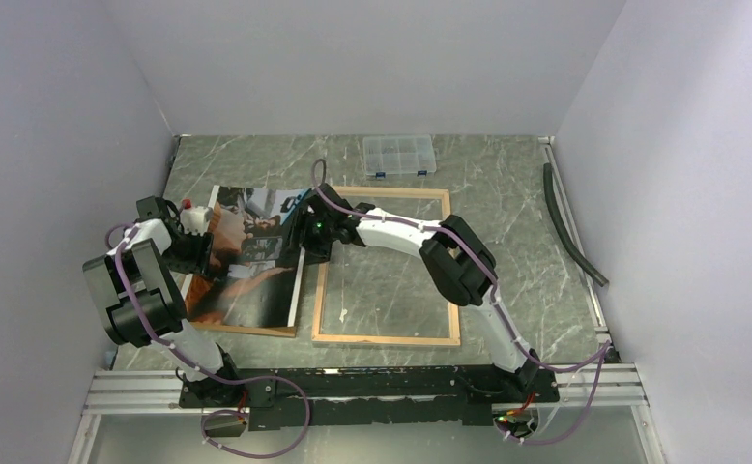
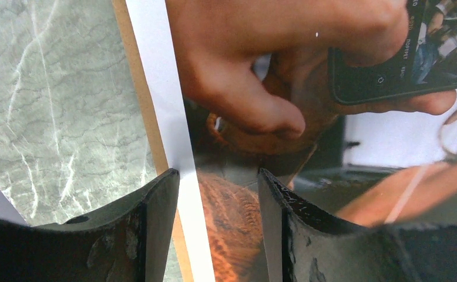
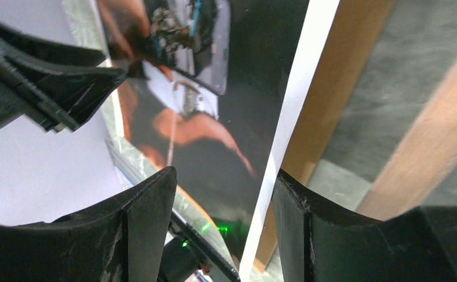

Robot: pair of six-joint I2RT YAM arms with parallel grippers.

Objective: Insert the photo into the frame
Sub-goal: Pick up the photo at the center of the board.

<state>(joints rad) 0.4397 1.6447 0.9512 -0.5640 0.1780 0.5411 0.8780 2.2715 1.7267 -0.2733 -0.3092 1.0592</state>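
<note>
The photo (image 1: 246, 261), a dark glossy print with orange tones and a white border, lies left of centre on a brown backing board (image 1: 246, 330). The frame (image 1: 384, 339), light wood side up, lies flat just right of it. My left gripper (image 1: 201, 249) is at the photo's left edge. In the left wrist view its jaws (image 2: 217, 176) stand apart over the white border (image 2: 167, 117) and the print. My right gripper (image 1: 302, 240) is at the photo's right edge. Its jaws (image 3: 223, 173) are apart, with the white border (image 3: 291, 117) running between them. A frame rail (image 3: 426, 147) shows to the right.
A clear plastic compartment box (image 1: 399, 155) sits at the back of the marble table (image 1: 507, 184). A black hose (image 1: 570, 227) lies along the right wall. The board's tan edge (image 2: 138, 88) shows beside the photo. White walls close in on three sides.
</note>
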